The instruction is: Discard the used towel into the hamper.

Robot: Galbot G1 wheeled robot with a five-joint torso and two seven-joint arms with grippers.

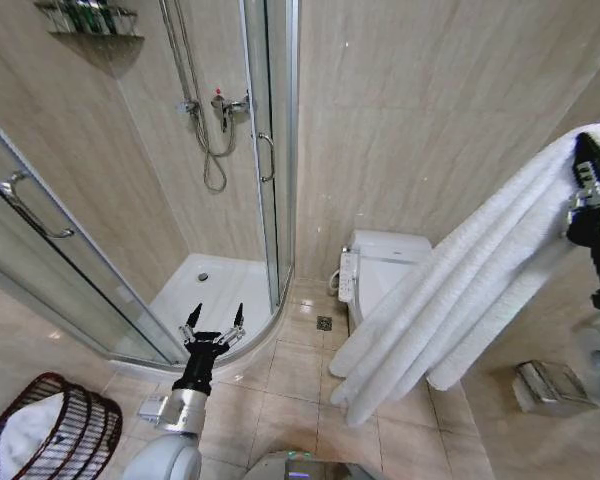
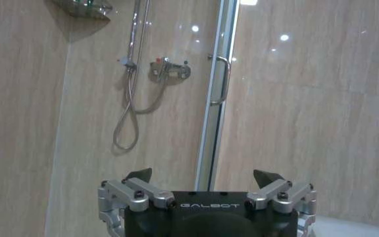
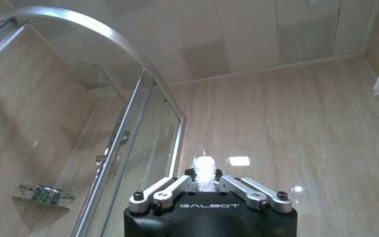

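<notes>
Beige marble-look wall tiles [image 1: 430, 110] all round, matching floor tiles [image 1: 295, 375] below. Curved glass shower enclosure [image 1: 270, 150] just beyond the left gripper [image 1: 216, 318], with chrome door handle [image 1: 267, 157], mixer tap [image 1: 225, 105], hanging hose [image 1: 212, 160], corner shelf [image 1: 90, 20]. White toilet [image 1: 385, 262] right of the left gripper, small floor drain [image 1: 324, 323] between. Ceiling-light glints on glossy tiles.

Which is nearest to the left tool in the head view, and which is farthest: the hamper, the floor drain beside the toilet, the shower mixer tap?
From the left tool, low and left of centre, open:
1. Floor drain, just to its right on the tiles.
2. Hamper, lower left, on the floor.
3. Shower mixer tap, high on the wall inside the shower.
</notes>
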